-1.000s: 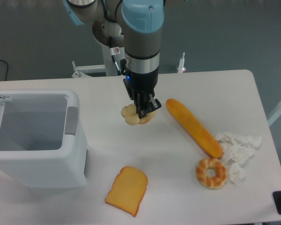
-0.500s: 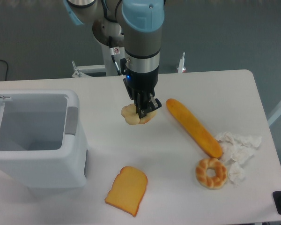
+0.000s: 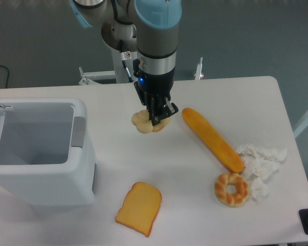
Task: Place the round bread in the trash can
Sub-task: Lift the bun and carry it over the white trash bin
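The round bread [image 3: 142, 122] is a pale beige lumpy bun near the table's middle, just under my wrist. My gripper [image 3: 158, 116] is shut on the round bread, its dark fingers pinching the bun's right half, and holds it well off the table. The trash can [image 3: 82, 148] is a large white bin with a grey inside, open at the top, at the left of the table. It stands well to the left of the gripper and a little nearer the camera.
A long orange baguette [image 3: 211, 138] lies right of the gripper. A golden twisted ring bread [image 3: 231, 189] and crumpled white paper [image 3: 260, 165] sit at the right. An orange toast slice [image 3: 139, 208] lies at the front.
The gripper and the round bread have moved a little, the bun staying well off the table. Nothing else moved.
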`<action>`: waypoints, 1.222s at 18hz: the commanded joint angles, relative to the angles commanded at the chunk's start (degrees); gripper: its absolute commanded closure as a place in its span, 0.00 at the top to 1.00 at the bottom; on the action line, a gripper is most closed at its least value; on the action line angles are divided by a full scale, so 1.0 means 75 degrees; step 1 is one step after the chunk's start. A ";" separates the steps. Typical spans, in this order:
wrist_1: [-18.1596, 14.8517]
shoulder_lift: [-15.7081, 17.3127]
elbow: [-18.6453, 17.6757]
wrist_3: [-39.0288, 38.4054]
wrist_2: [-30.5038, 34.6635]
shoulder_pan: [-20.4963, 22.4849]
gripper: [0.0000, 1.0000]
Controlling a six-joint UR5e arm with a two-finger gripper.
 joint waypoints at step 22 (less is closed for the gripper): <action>0.1242 0.0410 0.0481 -0.4279 -0.3422 -0.0093 0.00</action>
